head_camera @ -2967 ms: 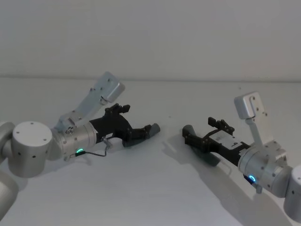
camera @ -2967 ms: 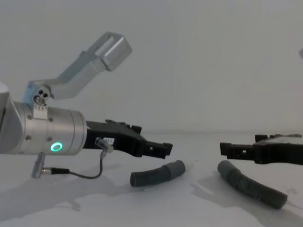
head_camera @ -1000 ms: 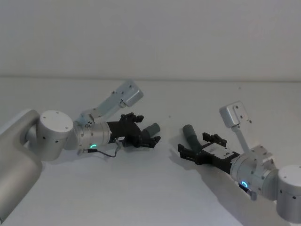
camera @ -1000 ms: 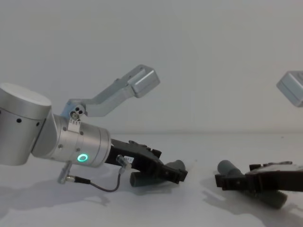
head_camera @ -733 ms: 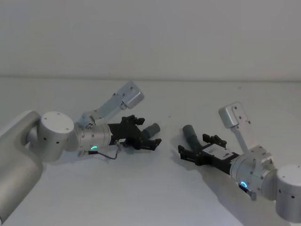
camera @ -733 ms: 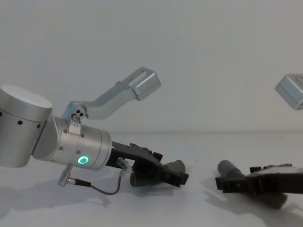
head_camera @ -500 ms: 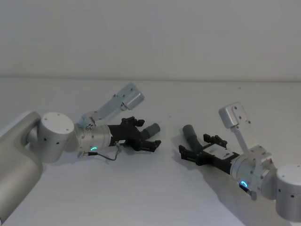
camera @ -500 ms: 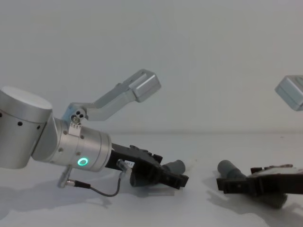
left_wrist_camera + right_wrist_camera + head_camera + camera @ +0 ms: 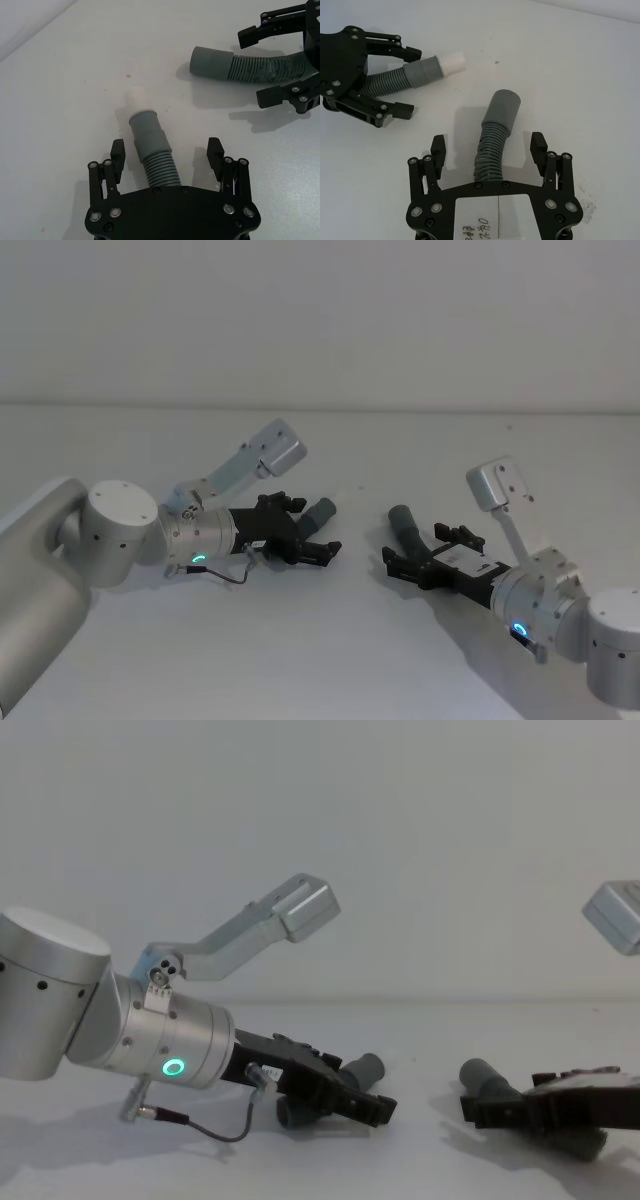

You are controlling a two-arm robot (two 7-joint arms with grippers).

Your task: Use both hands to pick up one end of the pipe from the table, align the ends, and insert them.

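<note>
On the white table [image 9: 330,640], seen from the head, the left gripper [image 9: 312,527] lies low around the short hose [image 9: 321,511]. The right gripper [image 9: 414,548] straddles the longer hose [image 9: 403,519], and the two pieces lie near each other but apart. From the left wrist, the fingers [image 9: 117,152] stand spread either side of the short hose without touching it; its cuff [image 9: 146,129] and white tip [image 9: 134,95] rest on the table. From the right wrist, that gripper's jaws are equally released around the longer hose's corrugated body. From the chest, both grippers sit at table level, seemingly with both hoses still down.
</note>
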